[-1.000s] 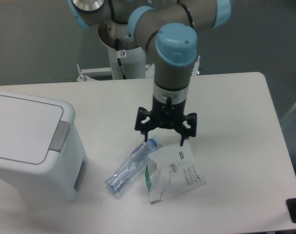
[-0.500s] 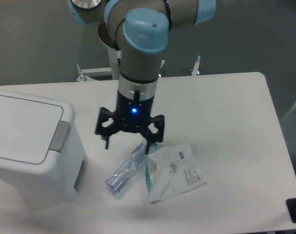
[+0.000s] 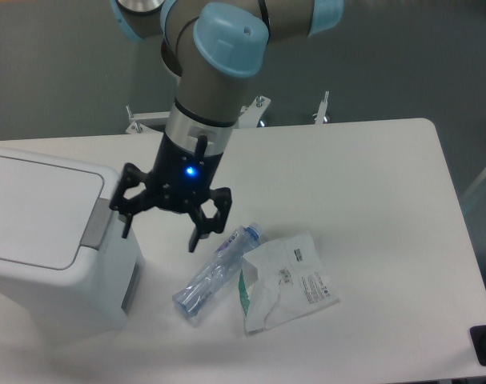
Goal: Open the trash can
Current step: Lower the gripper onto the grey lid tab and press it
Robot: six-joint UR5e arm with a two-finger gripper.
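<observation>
The trash can (image 3: 42, 240) is a large white boxy bin at the left of the table. Its flat white lid (image 3: 30, 210) lies shut, with a grey tab (image 3: 96, 226) on the right rim. My gripper (image 3: 159, 237) is open and empty, fingers pointing down. It hangs just right of the can, with its left finger close to the grey tab; I cannot tell if it touches.
A clear plastic bottle (image 3: 217, 272) lies on the table right of the gripper. A white plastic bag (image 3: 284, 280) with printed labels lies beside it. The arm's base (image 3: 202, 96) stands at the back of the table.
The gripper has swung left, from over the bottle and bag to beside the trash can's tab. It stays open. The lid, bottle and bag have not moved.
</observation>
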